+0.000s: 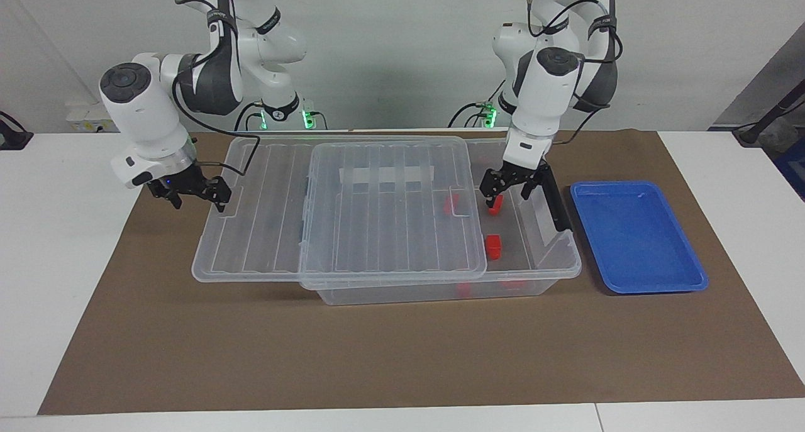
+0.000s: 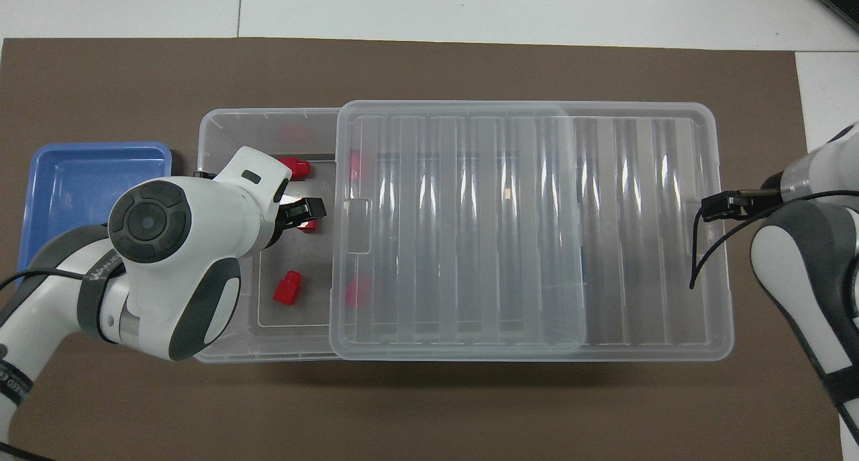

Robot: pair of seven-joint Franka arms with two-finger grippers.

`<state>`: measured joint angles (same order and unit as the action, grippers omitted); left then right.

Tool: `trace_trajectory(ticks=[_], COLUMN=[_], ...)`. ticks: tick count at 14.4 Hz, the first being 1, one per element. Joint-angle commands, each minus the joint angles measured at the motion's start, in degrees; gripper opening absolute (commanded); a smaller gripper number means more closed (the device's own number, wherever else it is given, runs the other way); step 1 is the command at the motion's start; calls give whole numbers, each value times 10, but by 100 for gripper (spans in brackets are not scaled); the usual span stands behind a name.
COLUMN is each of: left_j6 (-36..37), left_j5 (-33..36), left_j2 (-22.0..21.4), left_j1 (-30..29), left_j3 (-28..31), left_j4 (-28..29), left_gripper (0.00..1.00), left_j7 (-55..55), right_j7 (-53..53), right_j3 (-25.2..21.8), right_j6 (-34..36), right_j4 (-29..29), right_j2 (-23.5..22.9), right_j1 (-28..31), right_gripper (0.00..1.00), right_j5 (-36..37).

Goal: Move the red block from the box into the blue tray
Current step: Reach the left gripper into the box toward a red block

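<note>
The clear box (image 1: 564, 273) (image 2: 268, 348) stands mid-table. Its ribbed lid (image 1: 377, 224) (image 2: 523, 233) is slid toward the right arm's end, leaving the end by the blue tray (image 1: 635, 240) (image 2: 80, 179) uncovered. The tray holds nothing. My left gripper (image 1: 507, 196) (image 2: 303, 213) is above the uncovered part, open, with a red block (image 1: 495, 205) (image 2: 308, 227) below its fingers. A second red block (image 1: 494, 246) (image 2: 295, 168) lies farther from the robots. A third (image 2: 287, 289) lies nearer to them. My right gripper (image 1: 219, 196) (image 2: 711, 206) is open at the lid's overhanging end rim.
A black latch handle (image 1: 553, 199) stands up at the box's end beside the tray. Red smears (image 1: 451, 204) show through the lid's edge. Box and tray sit on a brown mat (image 1: 377, 356); white table lies around it.
</note>
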<state>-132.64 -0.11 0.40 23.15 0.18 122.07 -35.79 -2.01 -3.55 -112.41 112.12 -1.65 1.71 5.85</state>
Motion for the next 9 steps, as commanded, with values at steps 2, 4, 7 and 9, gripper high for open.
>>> trace_trajectory(ticks=[2, 4, 7, 9], left_j6=[-54, -70, -103, -112], left_j5=[-1, 0, 1, 9], left_j2=[17, 30, 63, 76], left_j1=[13, 13, 19, 19], left_j3=[10, 10, 11, 11], left_j4=[20, 20, 19, 19], left_gripper=[100, 100, 100, 100], left_j7=[-6, -6, -7, -7], right_j7=[18, 19, 21, 26], right_j3=[4, 4, 3, 3], right_j6=[17, 18, 25, 25], right_j4=[3, 4, 3, 3], right_j2=[13, 14, 17, 21], right_j1=[15, 17, 19, 21], right_gripper=[100, 100, 100, 100], right_j5=[18, 21, 25, 25])
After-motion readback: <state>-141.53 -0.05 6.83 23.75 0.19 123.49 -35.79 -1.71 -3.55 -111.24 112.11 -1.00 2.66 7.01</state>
